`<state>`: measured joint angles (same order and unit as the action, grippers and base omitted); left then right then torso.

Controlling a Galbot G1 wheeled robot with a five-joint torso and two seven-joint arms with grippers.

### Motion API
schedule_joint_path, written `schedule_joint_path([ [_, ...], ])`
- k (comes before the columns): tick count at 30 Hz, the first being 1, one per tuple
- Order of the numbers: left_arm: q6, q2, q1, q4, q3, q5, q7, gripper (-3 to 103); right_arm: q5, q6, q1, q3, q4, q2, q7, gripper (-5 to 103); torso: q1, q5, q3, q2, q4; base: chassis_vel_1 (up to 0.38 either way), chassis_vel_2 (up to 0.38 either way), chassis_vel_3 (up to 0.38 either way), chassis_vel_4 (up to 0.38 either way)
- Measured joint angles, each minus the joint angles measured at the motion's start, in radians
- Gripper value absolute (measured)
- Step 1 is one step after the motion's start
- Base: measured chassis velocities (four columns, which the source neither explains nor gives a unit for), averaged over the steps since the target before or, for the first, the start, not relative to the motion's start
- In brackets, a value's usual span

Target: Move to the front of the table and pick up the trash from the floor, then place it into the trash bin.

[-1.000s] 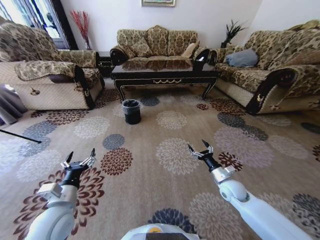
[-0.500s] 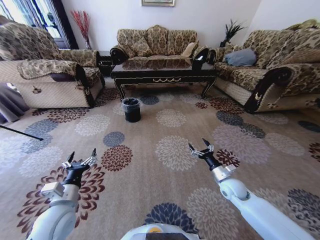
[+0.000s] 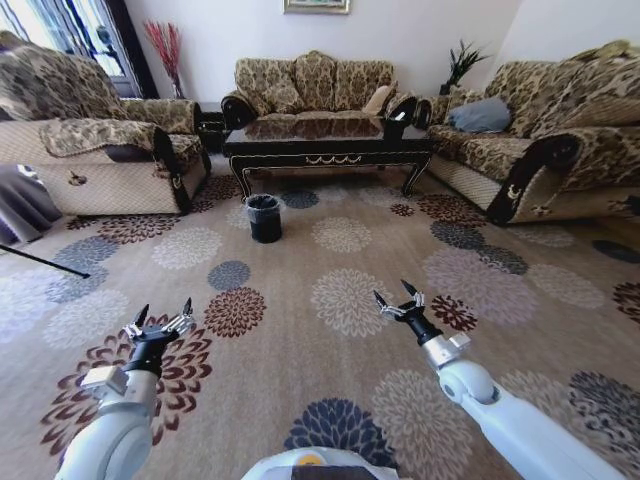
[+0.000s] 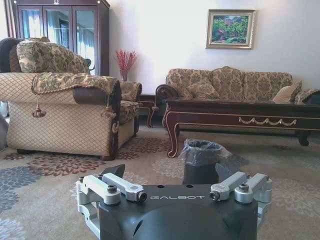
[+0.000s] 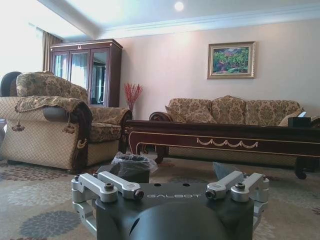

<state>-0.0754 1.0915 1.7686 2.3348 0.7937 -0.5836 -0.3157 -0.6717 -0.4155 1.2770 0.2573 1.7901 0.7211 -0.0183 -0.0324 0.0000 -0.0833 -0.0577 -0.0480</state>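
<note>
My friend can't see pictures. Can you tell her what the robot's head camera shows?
Two open grippers, left gripper and right gripper, hover over a flowered carpet. Farther ahead, a black trash bin stands before a dark table, with sofas around.

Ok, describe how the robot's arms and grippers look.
Both arms are smooth, rounded white tubes ending in a silver-grey wrist collar. The left gripper and right gripper have black bodies, silver metal linkages with bolts, and pointed black fingertips. The wrist views show "GALBOT" printed in pale letters on each dark housing.
</note>
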Motion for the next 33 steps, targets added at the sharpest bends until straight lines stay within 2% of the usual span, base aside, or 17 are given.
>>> schedule_joint_path([
  [13,0.0,0.002,0.003,-0.004,-0.002,0.005,0.0,100,-0.021,0.0,-0.001,-0.002,0.002,-0.002,-0.015,100,0.0,0.0,0.0,0.0,0.0001,0.0,0.0,0.0,0.0],
  [30,0.002,0.0,0.001,-0.004,-0.004,0.006,0.002,100,-0.017,-0.001,0.003,-0.004,0.0,-0.005,-0.018,100,0.0,0.0,0.0,0.0,-0.0003,-0.083,-0.076,0.082,0.081],
  [33,0.003,0.002,0.002,-0.003,-0.004,0.006,0.002,100,-0.016,-0.004,0.009,-0.003,0.003,-0.005,-0.021,100,0.0,-0.0003,0.0,0.0,0.0004,0.0,0.0,0.0,0.0],
])
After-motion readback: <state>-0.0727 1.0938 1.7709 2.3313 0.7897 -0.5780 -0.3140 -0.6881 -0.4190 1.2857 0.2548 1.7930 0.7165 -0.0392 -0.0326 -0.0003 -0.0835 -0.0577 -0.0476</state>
